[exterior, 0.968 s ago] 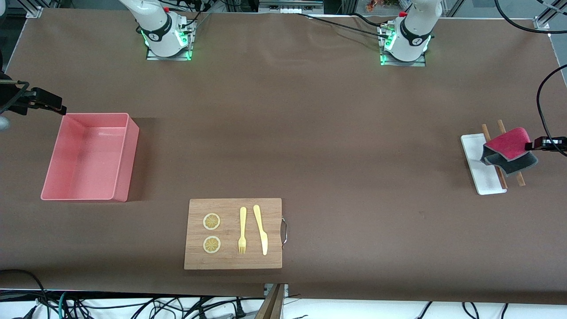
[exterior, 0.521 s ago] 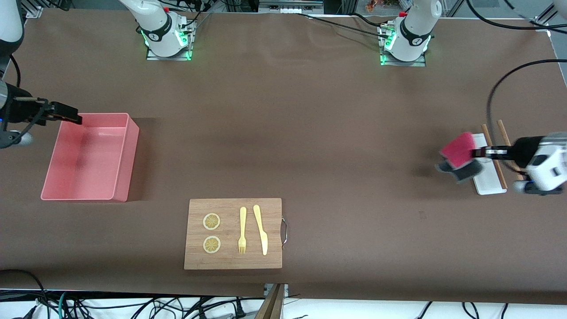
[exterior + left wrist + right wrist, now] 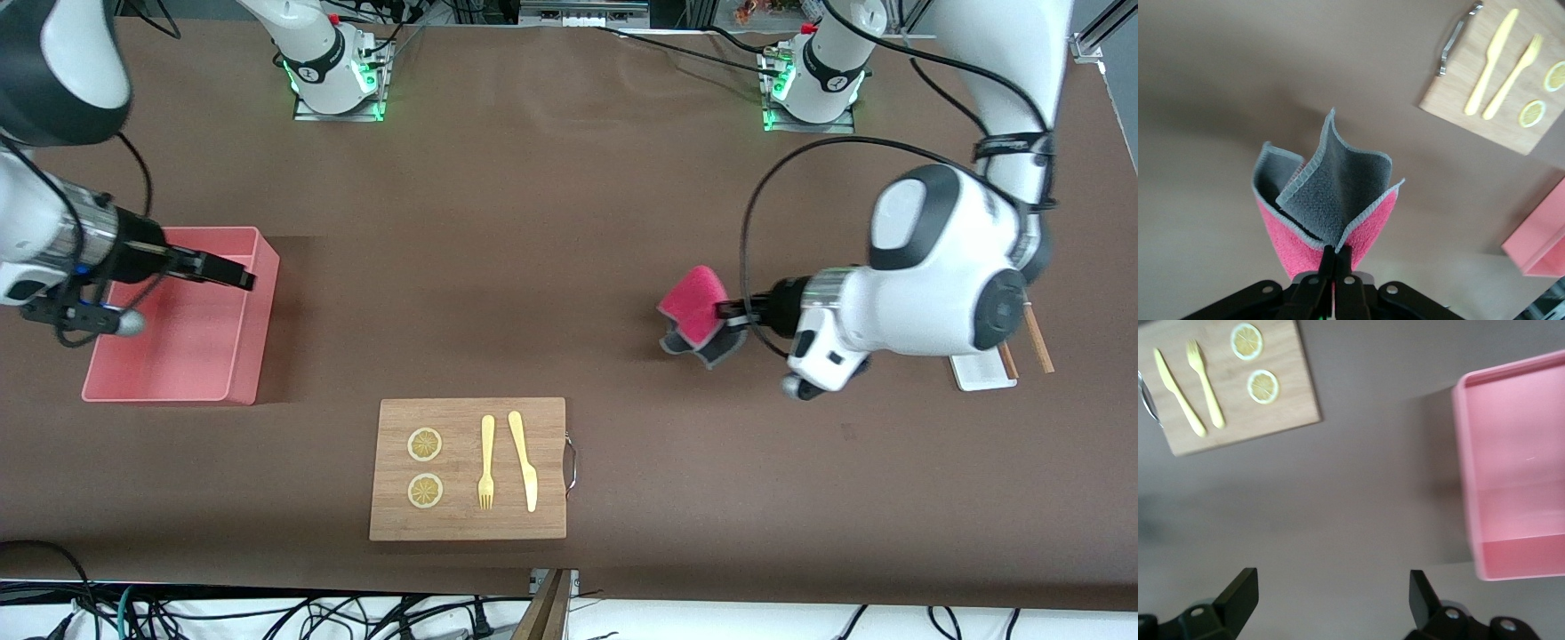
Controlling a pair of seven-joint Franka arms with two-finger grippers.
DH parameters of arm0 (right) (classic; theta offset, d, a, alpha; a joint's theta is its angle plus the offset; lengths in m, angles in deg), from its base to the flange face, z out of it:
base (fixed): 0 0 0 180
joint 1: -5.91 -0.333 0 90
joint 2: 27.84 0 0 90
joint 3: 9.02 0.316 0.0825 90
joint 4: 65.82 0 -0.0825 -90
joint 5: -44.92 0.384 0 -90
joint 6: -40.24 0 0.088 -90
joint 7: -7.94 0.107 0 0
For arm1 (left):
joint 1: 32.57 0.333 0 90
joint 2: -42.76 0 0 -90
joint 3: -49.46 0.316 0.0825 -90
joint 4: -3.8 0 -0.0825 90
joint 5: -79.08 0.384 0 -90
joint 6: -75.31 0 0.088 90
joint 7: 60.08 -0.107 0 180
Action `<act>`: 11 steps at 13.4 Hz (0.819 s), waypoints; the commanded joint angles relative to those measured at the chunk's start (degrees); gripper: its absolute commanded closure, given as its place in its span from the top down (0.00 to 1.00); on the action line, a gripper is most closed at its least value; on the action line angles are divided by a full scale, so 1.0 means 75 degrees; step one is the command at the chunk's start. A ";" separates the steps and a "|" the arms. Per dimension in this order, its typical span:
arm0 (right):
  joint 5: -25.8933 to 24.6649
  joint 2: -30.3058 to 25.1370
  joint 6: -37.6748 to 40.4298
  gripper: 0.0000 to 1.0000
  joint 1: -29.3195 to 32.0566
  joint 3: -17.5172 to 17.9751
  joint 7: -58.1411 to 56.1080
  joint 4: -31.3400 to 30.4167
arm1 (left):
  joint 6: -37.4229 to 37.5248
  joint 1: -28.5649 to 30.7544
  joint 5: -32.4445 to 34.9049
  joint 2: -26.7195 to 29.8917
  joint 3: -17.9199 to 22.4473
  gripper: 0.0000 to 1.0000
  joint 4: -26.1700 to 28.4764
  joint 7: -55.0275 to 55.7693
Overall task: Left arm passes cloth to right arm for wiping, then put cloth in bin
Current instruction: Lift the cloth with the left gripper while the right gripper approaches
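Nearest the front camera lies one wooden cutting board (image 3: pixel 468 468) with a metal handle (image 3: pixel 571 462) on its edge toward the left arm's end. On it sit two lemon slices (image 3: pixel 425 444), one yellow fork (image 3: pixel 486 462) and one yellow knife (image 3: pixel 524 459).

Farther from the camera, the left gripper (image 3: pixel 731 311) hangs in the air over bare table (image 3: pixel 551 249), above the stretch between the board and the left arm's end. Its fingers are pinched tight on one cloth (image 3: pixel 697 315), which droops from them folded, pink face outward and grey face inside, as the left wrist view shows (image 3: pixel 1328 200). Past this arm's wrist, at the left arm's end of the table, one small white tray (image 3: pixel 978 372) peeks out with two wooden chopsticks (image 3: pixel 1037 336) beside it, mostly hidden by the arm.

Toward the right arm's end, one pink bin (image 3: pixel 182 316) stands on the table. The right gripper (image 3: pixel 233 274) hovers over the bin's rim, its fingers (image 3: pixel 1238 595) spread wide and holding nothing.

Both arm bases stand farthest away.
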 commanded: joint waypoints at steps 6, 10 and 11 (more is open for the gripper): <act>0.0636 0.0701 -0.1287 1.00 -0.1109 -0.0037 0.2614 -0.0051 | -0.2836 -0.2297 -0.1342 -0.0858 0.0146 0.00 -0.0825 0.3472; 0.1186 0.1122 -0.1989 1.00 -0.1554 -0.0037 0.3667 -0.0087 | -0.3995 -0.2732 -0.2442 -0.1293 0.0146 0.00 -0.1356 0.4015; 0.1187 0.1216 -0.2165 1.00 -0.1706 -0.0048 0.4043 -0.0087 | -0.4231 -0.2779 -0.2794 -0.1317 0.0146 0.00 -0.1356 0.4015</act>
